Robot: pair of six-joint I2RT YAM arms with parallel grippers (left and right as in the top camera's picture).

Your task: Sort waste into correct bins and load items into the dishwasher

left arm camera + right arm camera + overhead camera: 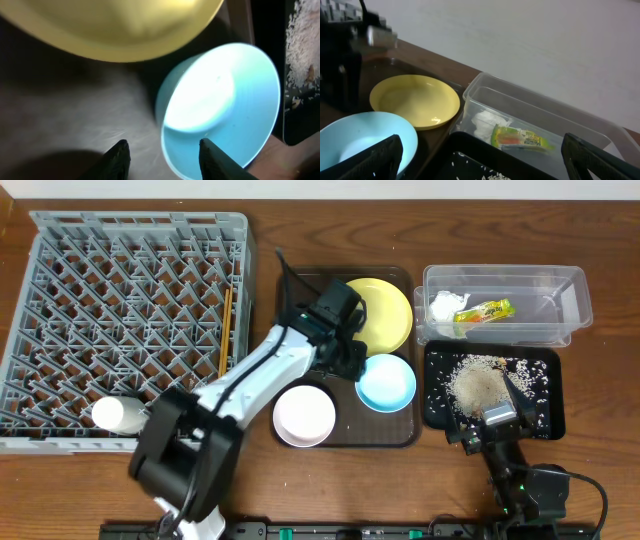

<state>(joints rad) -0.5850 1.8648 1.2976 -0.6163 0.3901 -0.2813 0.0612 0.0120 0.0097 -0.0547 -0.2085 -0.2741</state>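
A grey lattice dish rack (130, 320) lies beside the dark-brown serving tray (385, 432) carrying a round yellow plate (385, 315) and glossy light-blue bowl (386, 382). The left tool (162, 145) is spread above the bowl's rim; the right tool (481, 145) gapes over the black tray (438, 408).

Beyond the left hand (162, 145), the blurred yellow plate (125, 25) runs off the top edge; the hand itself hides part of the light-blue bowl (220, 100).
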